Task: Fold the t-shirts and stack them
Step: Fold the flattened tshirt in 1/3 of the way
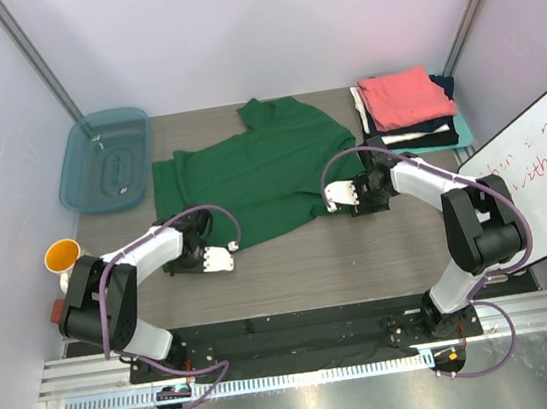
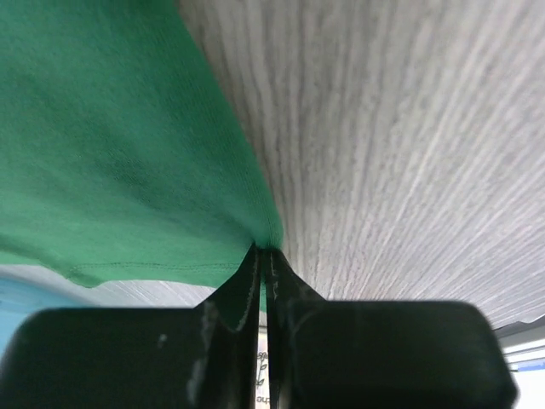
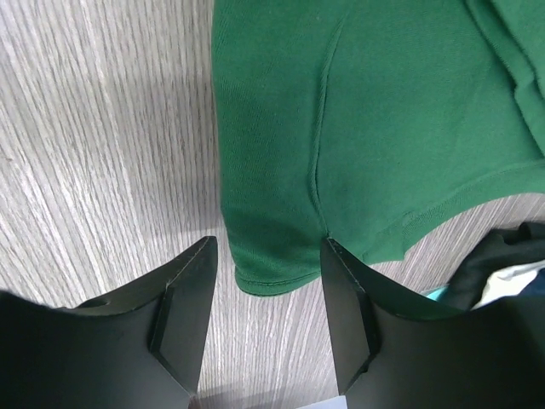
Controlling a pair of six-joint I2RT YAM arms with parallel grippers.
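Grey wood-grain table (image 1: pixel 361 253). Translucent teal tub (image 1: pixel 107 164) at its far left corner, open side up. Orange cup (image 1: pixel 61 256) at the left edge, nearer than the tub and apart from it. Whiteboard (image 1: pixel 543 179) with red handwriting, tilted, along the right side. Metal rail (image 1: pixel 292 348) across the near edge. Pale lilac walls (image 1: pixel 260 25) behind and at both sides

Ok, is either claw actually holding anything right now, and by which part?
The left claw is shut on the green t-shirt, pinching its hem corner. The right claw stands open astride another edge, gripping nothing.
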